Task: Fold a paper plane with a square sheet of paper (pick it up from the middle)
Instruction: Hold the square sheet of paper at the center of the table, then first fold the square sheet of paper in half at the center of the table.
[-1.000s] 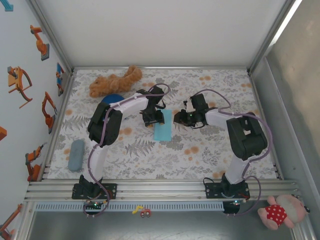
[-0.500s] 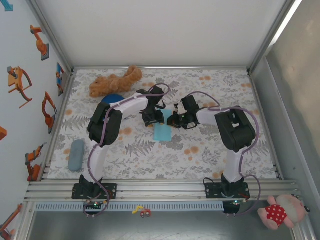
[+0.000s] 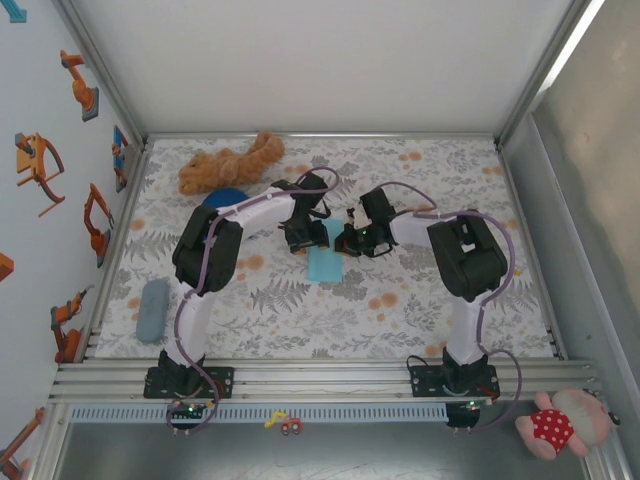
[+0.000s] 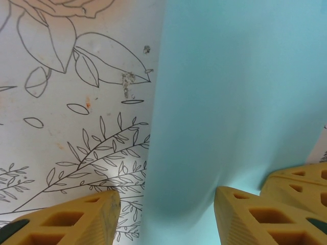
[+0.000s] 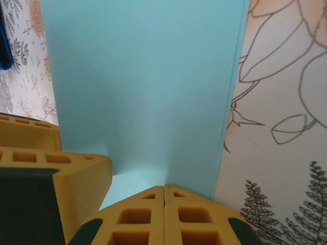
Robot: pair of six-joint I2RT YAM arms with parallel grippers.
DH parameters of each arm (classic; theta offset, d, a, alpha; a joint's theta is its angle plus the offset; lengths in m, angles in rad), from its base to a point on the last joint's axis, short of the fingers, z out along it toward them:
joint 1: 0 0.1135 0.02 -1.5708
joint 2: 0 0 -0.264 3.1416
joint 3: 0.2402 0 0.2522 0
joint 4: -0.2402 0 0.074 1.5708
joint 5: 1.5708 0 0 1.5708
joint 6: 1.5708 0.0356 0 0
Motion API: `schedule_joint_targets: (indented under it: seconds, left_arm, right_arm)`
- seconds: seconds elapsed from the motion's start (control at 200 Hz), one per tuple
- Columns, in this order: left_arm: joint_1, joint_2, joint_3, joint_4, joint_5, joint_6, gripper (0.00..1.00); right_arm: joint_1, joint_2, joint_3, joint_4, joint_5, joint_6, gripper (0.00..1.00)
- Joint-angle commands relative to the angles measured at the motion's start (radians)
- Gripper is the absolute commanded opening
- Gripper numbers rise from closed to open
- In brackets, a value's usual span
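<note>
At the middle of the table (image 3: 430,300), the square sheet of paper (image 3: 323,266) lies flat as a narrow doubled strip, its far end between your two arms. Treat it as almost weightless, limp and likely slick on the patterned cover. It probably buckles if you push it, creases wherever you squeeze, and may tear if both arms pull apart. Your right gripper (image 5: 163,190) has its fingers fully together at an edge of the strip and seems to pinch it, since the paper rises into the tips. Your left gripper (image 4: 167,198) stands about half open, straddling the strip's left edge and holding nothing. Take hold lightly at the middle of an edge, where a thin pinch lifts it evenly. Beyond the left arm, toward the far left, sit the dark blue dome (image 3: 228,197) and the plush toy (image 3: 228,165).
</note>
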Motion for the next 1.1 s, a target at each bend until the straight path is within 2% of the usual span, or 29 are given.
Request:
schedule_joint_targets:
  seconds: [0.0, 0.185, 0.336, 0.421, 0.671, 0.921, 1.097]
  left_arm:
    - [0.005, -0.047, -0.045, 0.039, -0.026, 0.028, 0.54]
    - [0.028, -0.245, -0.113, 0.127, -0.052, 0.028, 0.54]
    - [0.039, -0.302, -0.188, 0.240, 0.071, 0.034, 0.49]
    - [0.036, -0.280, -0.194, 0.270, 0.154, 0.031, 0.44]
    - [0.030, -0.179, -0.175, 0.302, 0.281, 0.017, 0.24]
    - [0.030, -0.083, -0.128, 0.255, 0.260, 0.020, 0.13]
    - [0.030, -0.045, -0.122, 0.240, 0.257, 0.036, 0.11]
  right_arm:
    - [0.002, 0.095, -0.034, -0.205, 0.193, -0.055, 0.03]
    - [0.002, 0.113, -0.044, -0.199, 0.213, -0.072, 0.03]
    - [0.001, 0.127, -0.048, -0.180, 0.203, -0.077, 0.03]
    - [0.001, 0.134, -0.051, -0.177, 0.202, -0.080, 0.02]
    - [0.001, 0.141, -0.055, -0.173, 0.203, -0.077, 0.02]
    - [0.002, 0.148, -0.053, -0.177, 0.201, -0.073, 0.01]
    - [-0.001, 0.153, -0.053, -0.184, 0.205, -0.074, 0.00]
